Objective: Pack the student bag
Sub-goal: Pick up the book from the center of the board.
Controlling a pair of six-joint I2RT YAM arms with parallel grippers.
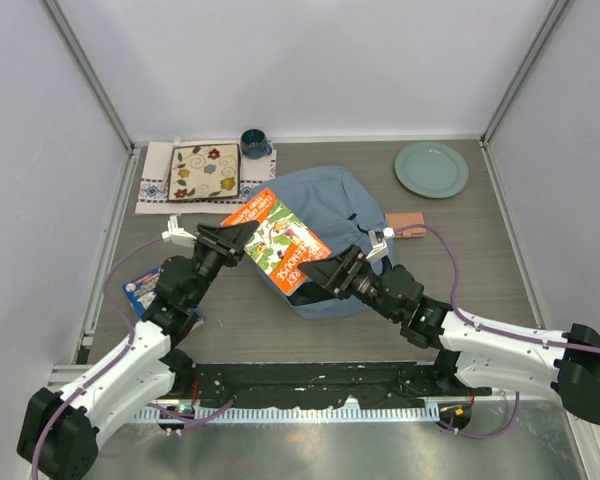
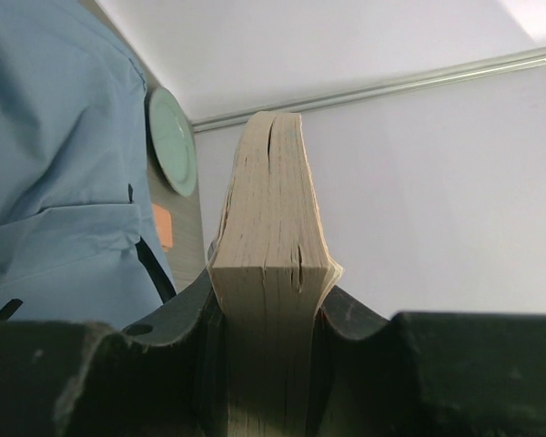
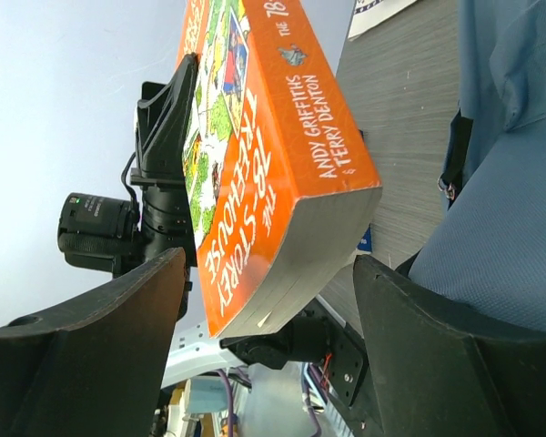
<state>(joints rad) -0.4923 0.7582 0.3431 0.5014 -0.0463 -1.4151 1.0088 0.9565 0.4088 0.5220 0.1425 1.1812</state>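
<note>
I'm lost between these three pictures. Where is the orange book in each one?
Top view: the book is at centre, over the left side of the bag.
Left wrist view: only its page edge shows, at centre, clamped in the left pincer.
Right wrist view: its orange spine is at upper middle.
Shared landmark: the blue bag, at left in the left wrist view and at right in the right wrist view.
</note>
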